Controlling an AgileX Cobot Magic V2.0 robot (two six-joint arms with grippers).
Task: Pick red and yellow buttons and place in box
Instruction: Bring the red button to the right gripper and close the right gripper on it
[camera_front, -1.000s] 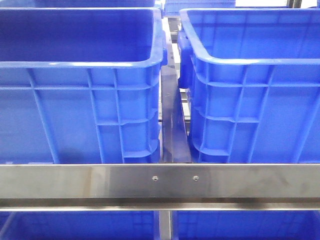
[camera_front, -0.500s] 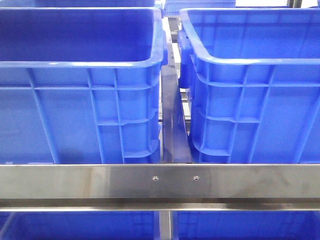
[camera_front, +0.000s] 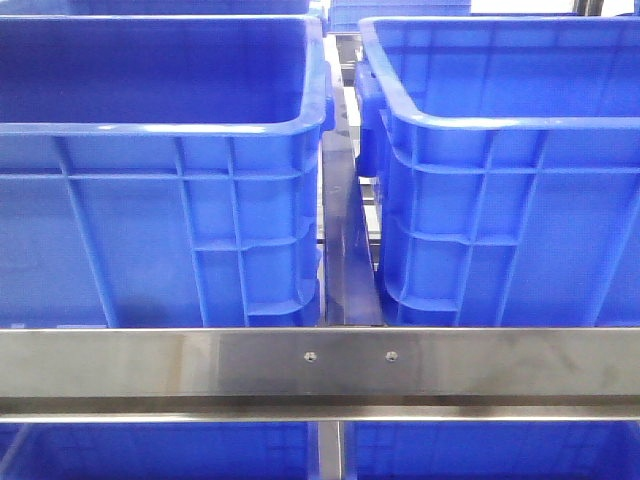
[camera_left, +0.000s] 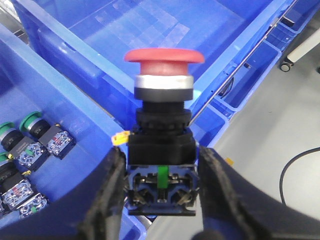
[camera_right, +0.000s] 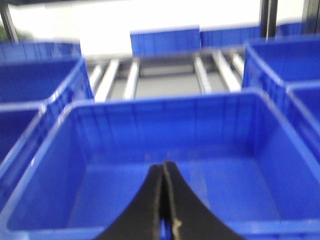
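Observation:
In the left wrist view my left gripper (camera_left: 161, 167) is shut on the black and green base of the red button (camera_left: 163, 55), a red mushroom cap on a silver ring, held upright above a blue crate's rim (camera_left: 75, 100). An empty blue box (camera_left: 150, 25) lies beyond it. A small orange-yellow bit (camera_left: 120, 137) shows beside the button's body; I cannot tell what it is. No yellow button is clearly in view. My right gripper (camera_right: 164, 167) is shut and empty above an empty blue box (camera_right: 165, 102). Neither gripper shows in the front view.
Several green-capped buttons (camera_left: 27, 145) lie in the crate under my left gripper. Grey floor with a black cable (camera_left: 292, 165) lies beyond the crates. In the front view two tall blue crates (camera_front: 160, 130) (camera_front: 500, 120) stand behind a steel rail (camera_front: 320, 365).

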